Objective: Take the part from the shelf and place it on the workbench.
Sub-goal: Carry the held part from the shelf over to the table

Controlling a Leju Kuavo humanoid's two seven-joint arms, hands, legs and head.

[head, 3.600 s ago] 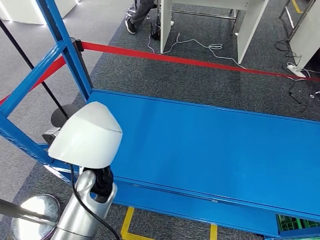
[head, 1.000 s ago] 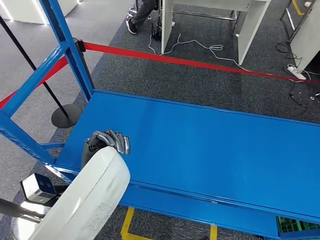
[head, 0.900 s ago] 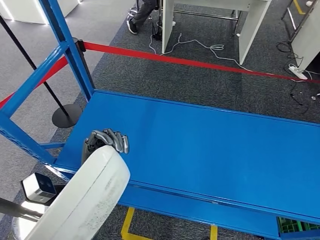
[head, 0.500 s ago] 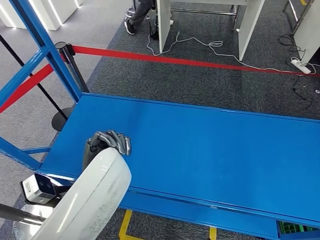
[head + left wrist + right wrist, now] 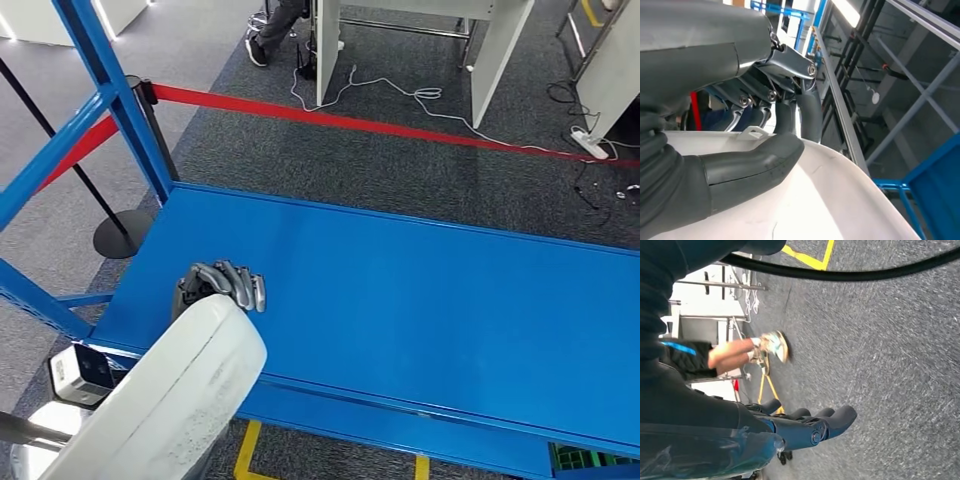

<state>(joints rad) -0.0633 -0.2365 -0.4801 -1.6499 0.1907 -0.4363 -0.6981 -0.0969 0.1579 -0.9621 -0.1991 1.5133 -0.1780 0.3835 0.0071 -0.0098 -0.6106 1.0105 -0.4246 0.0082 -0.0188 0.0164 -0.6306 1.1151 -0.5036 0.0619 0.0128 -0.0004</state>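
Stretching across most of the head view, the blue shelf [image 5: 423, 300] is lying bare-topped on its blue frame, with grey carpet, a red barrier tape [image 5: 377, 125] and white desk legs [image 5: 494, 55] showing beyond its far edge. Holding the white part [image 5: 170, 400], a large rounded shell-like piece, the left hand [image 5: 219, 285] is gripping it at the shelf's near left corner, the part's bulk hanging out past the near edge toward the robot while its upper end is sitting over the corner; whether it is touching the shelf surface cannot be told. Curling over the top rim of the part, the dark metal fingers [image 5: 241, 283] are clamping it from the far side, and in the left wrist view the thick grey thumb [image 5: 753, 160] is pressing flat along the white surface [image 5: 821, 200] while the fingers [image 5: 806, 107] are hooking over its edge. Hanging low over the grey carpet in the right wrist view, the right hand [image 5: 806, 427] is holding nothing, its fingers [image 5: 840, 417] lying nearly straight and close together. Standing on the carpet behind that hand, a person's legs and sneakers [image 5: 772, 347] are showing near a white desk.
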